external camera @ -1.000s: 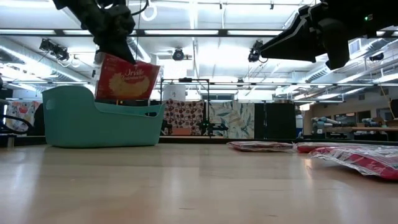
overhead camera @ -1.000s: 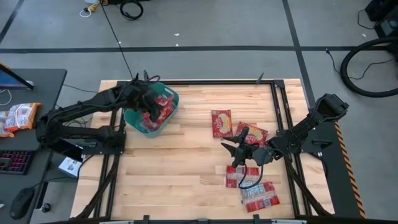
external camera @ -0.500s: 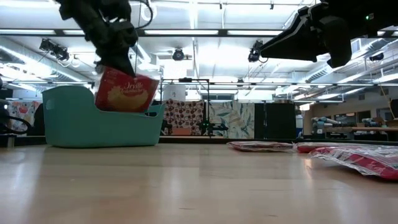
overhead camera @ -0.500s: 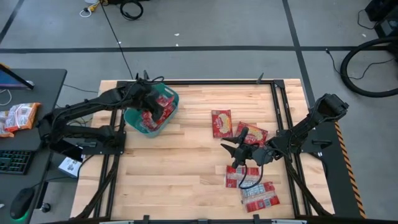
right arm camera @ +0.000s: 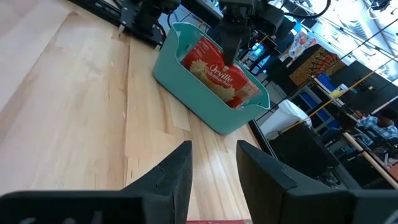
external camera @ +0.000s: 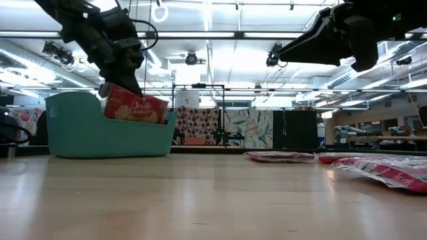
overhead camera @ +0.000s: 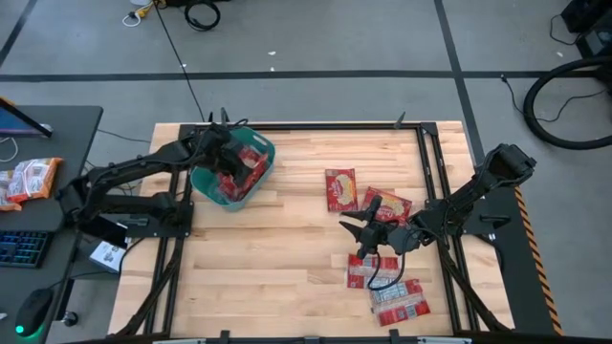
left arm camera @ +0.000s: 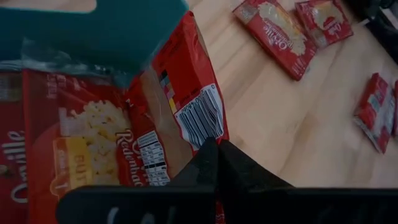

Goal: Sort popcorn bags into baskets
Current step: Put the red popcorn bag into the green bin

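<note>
"Orville" on held popcorn bag [external camera: 135,111]; "Orville", "Redenbac…" and barcode on bags in left wrist view.
</note>
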